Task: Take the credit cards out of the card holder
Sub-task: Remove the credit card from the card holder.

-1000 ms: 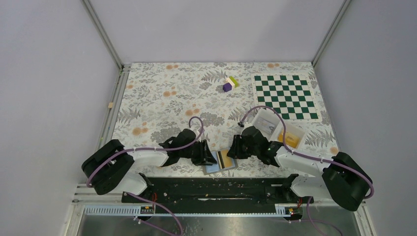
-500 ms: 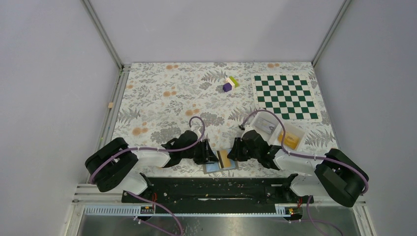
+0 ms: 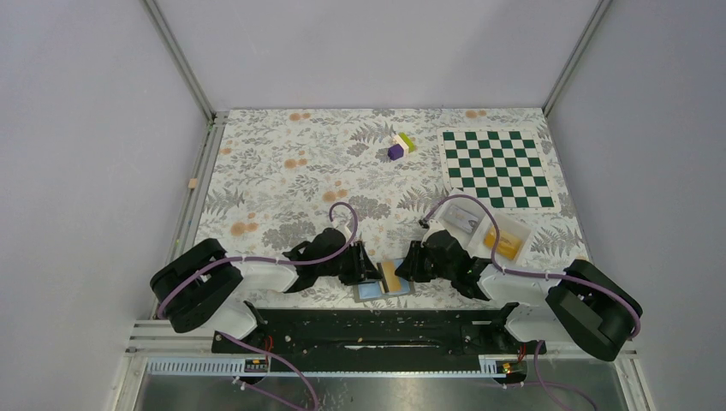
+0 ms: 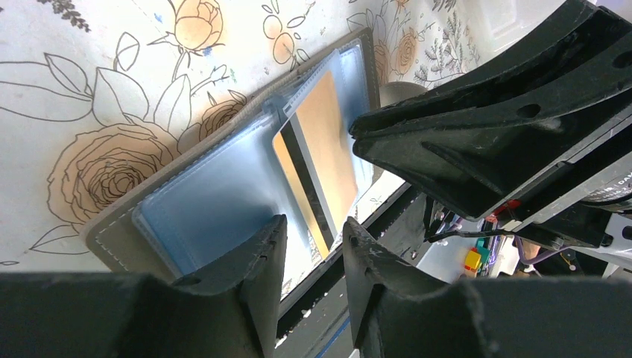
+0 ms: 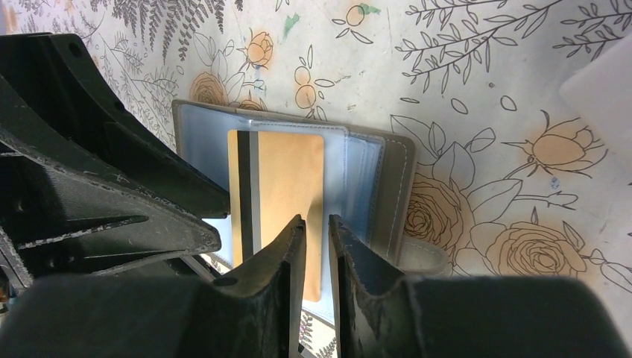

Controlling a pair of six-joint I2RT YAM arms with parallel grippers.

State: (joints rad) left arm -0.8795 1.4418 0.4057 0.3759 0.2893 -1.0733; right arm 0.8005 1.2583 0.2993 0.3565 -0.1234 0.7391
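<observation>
In the top view, the card (image 3: 390, 274) is seen low in the frame's middle. A second ago it lay flat on the card holder (image 3: 370, 292). Now it shows as a tan patch between the grippers, and the left gripper (image 3: 370, 272) and right gripper (image 3: 407, 267) have been drawn in closer.

In the left wrist view, the left gripper (image 4: 313, 253) is parted by a modest gap at the bottom edge, and the card's (image 4: 324, 142) lower end points into it. No grip is shown.

In the right wrist view, the right gripper (image 5: 317, 231) is all but closed and holds nothing. Its tips are set over the card (image 5: 287, 171), which is partly drawn from its sleeve. Extraction is judged begun, not finished.
</observation>
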